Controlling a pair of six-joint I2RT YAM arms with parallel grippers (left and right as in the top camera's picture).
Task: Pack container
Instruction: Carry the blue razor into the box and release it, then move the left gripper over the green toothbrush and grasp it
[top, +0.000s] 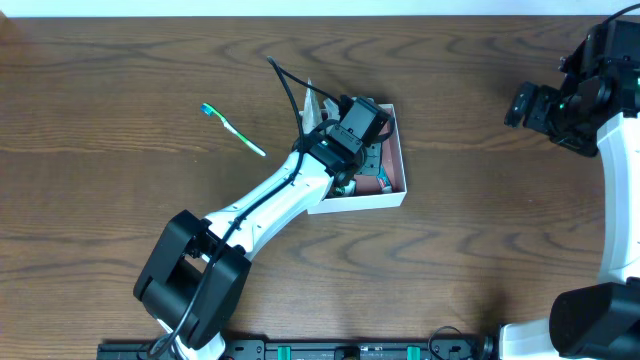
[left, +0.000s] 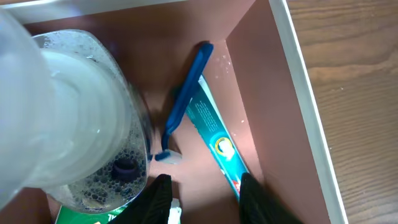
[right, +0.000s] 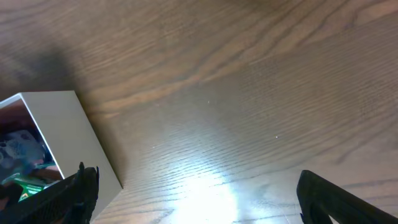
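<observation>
From overhead I see the box (top: 362, 201) sitting near the middle of the surface (top: 120, 220), with my left claw (top: 360, 142) dipped inside it. The arm hides the fingers here, so this view doesn't show me how far they are apart. A toothbrush (top: 233, 129) lies loose at the box's 9 o'clock, well apart from it, and I judge it is the piece not yet packed. The right claw (top: 522, 105) hangs far out at 3 o'clock, parked, I'd guess, so it doesn't crowd the left arm. On the left wrist camera the left claw (left: 208, 200) is parted with nothing between its fingers (left: 158, 198), low over the pink floor. A clear, foamy bottle (left: 68, 118) fills the 9 o'clock side. A blue razor (left: 186, 99) and a toothpaste tube (left: 214, 134) lie alongside each other near the wall at 3 o'clock, probably tucked there to leave room for more. On the right wrist camera the right claw (right: 199, 210) is spread wide and empty over bare wood, with a white corner of the box at its 9 o'clock.
</observation>
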